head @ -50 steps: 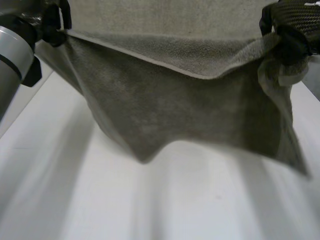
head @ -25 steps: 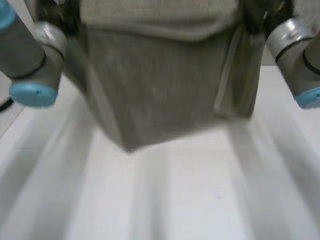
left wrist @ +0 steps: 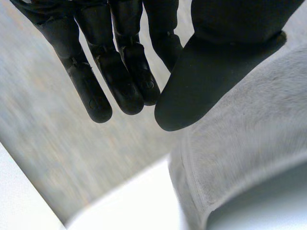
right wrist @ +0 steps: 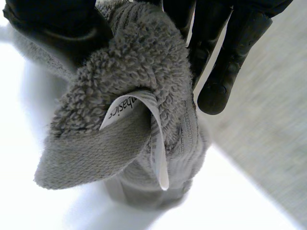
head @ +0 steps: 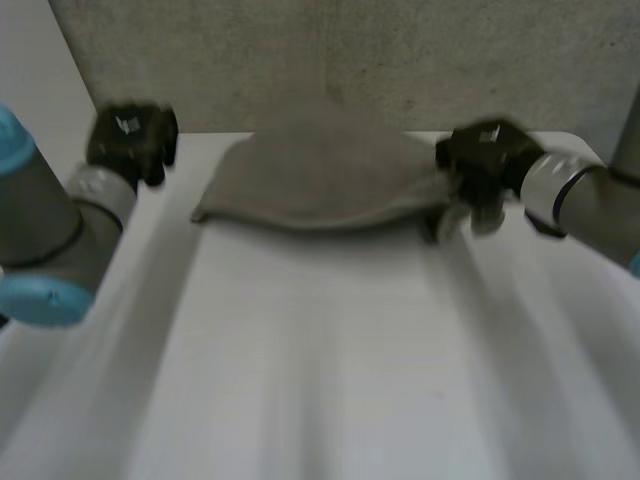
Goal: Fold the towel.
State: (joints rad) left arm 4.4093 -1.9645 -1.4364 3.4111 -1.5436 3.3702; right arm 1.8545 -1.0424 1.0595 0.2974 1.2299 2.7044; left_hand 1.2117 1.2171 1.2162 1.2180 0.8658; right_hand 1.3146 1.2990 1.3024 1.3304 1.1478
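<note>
Beneath the towel [head: 320,185], found the far end of the white table [head: 320,380], and right behind the towel a grey panel [head: 350,60]. Saw the towel billowing in the air above the table, on its way down, seemingly doubled over on itself, though could not tell how neatly.

Found the right hand [head: 485,160] at the towel's right end, closed on a bunched corner. In the right wrist view, made out the thumb [right wrist: 48,24] on one side of the wad and the fingers [right wrist: 225,62] on the other, pinching thick looped cloth with a white label [right wrist: 158,143] curling out of it.

Found the left hand [head: 130,140] just off the towel's left end, apart from it in the head view. In the left wrist view, saw its fingers straight and close together, the thumb close beside the towel's edge, gripping nothing.

Judged the towel soft, limp and light: thick terry, grippy rather than slippery, in no way fragile, bound to sag and crease wherever unsupported. Judged the corners and hemmed edges the best places to take hold, pinching both layers together. Judged a grab in the middle likely only to bunch it. Reckoned on having to spread the wad at the right end flat for a clean fold.
</note>
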